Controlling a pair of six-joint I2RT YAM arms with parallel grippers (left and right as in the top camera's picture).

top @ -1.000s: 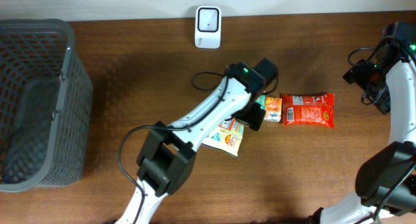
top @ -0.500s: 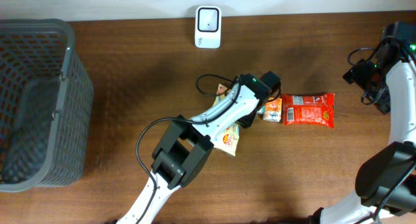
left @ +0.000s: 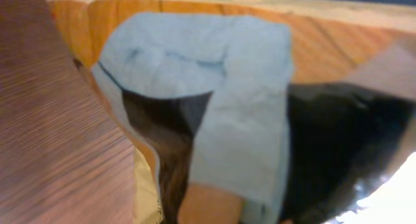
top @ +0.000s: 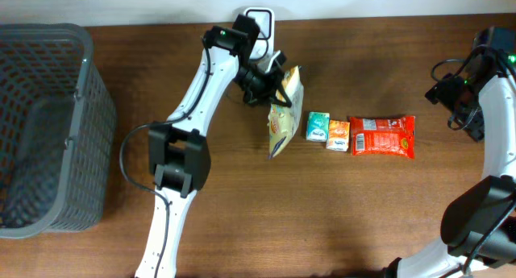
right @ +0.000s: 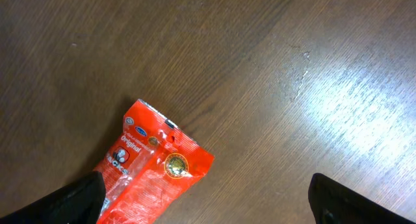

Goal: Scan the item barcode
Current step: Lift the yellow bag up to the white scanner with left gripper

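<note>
My left gripper (top: 268, 88) is shut on a yellow snack packet (top: 284, 113), which hangs tilted just below and to the right of the white scanner (top: 260, 18) at the table's back edge. The arm partly covers the scanner. In the left wrist view the packet's (left: 214, 107) blurred light-blue and orange print fills the frame, and the fingers themselves are hidden. No barcode can be made out. My right gripper (top: 457, 93) stands open at the far right, over bare wood. Its dark fingertips (right: 78, 198) frame the end of a red packet (right: 153, 165).
A small green pack (top: 318, 126), a small orange pack (top: 338, 135) and the red packet (top: 383, 136) lie in a row right of centre. A grey mesh basket (top: 81, 76) fills the left side. A black cable loops near the scanner.
The left gripper closed on the yellow packet beside the small packs, lifted it and swung it up toward the scanner. The right arm has not moved.
</note>
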